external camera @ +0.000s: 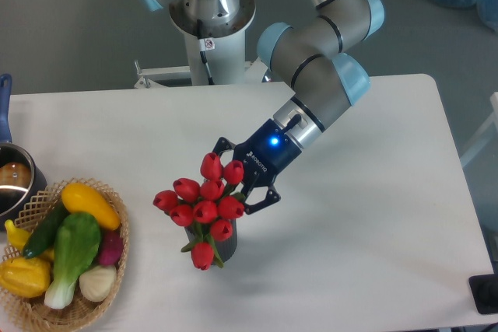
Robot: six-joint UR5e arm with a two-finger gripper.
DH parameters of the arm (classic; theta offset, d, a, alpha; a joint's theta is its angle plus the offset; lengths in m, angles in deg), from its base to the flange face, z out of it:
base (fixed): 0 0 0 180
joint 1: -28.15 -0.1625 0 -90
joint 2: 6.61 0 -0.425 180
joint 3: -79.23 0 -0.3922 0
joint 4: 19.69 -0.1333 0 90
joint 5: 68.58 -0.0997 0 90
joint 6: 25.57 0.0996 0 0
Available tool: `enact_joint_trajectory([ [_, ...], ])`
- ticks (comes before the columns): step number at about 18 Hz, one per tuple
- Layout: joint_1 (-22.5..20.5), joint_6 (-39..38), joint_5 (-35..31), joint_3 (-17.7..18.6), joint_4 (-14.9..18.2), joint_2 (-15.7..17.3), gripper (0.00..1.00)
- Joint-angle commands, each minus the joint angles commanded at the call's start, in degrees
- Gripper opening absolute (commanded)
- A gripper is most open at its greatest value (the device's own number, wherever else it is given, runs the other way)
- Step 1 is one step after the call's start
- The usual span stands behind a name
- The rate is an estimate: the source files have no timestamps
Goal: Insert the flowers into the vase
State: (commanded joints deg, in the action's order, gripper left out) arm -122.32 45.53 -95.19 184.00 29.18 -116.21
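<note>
Approx. 10 flowers [204,209] are seen bunched over 1 vase [227,246]; 1 gripper [243,186], fingers spread, is set beside the blooms.

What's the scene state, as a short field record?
arm: UR5e reaching down over the white table
gripper: two-finger gripper beside the blooms; open or shut unclear
flowers: bunch of red tulips with green stems, stems down in the vase
vase: small dark grey cylindrical vase, mostly hidden by blooms
left edge: woven wicker basket of toy vegetables; metal pot
</note>
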Motion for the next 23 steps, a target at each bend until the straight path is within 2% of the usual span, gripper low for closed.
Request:
enact_joint_trajectory([
  [3, -0.4, 0.0, -5.8, -0.4, 0.0, 0.6, 1.00],
  [6, -1.6, 0.2, -6.2, -0.5, 0.0, 1.0, 1.00],
  [8, -3.2, 1.6, -6.3, -0.5, 0.0, 3.1, 1.00],
  [9, -5.4, 3.5, -10.0, -0.9, 0.0, 5.9, 1.00],
  [11, -6.0, 3.8, -15.6, -1.4, 0.0, 7.6, 1.00],
  [15, -6.2, 6.4, -28.2, -3.7, -0.1, 9.8, 1.00],
  [18, -5.8, 6.7, -40.1, -4.4, 0.1, 11.0, 1.00],
  [21, -5.5, 6.6, -42.6, -4.6, 0.3, 11.2, 1.00],
  [23, -5.4, 6.7, -48.1, -3.8, 0.5, 11.6, 1.00],
])
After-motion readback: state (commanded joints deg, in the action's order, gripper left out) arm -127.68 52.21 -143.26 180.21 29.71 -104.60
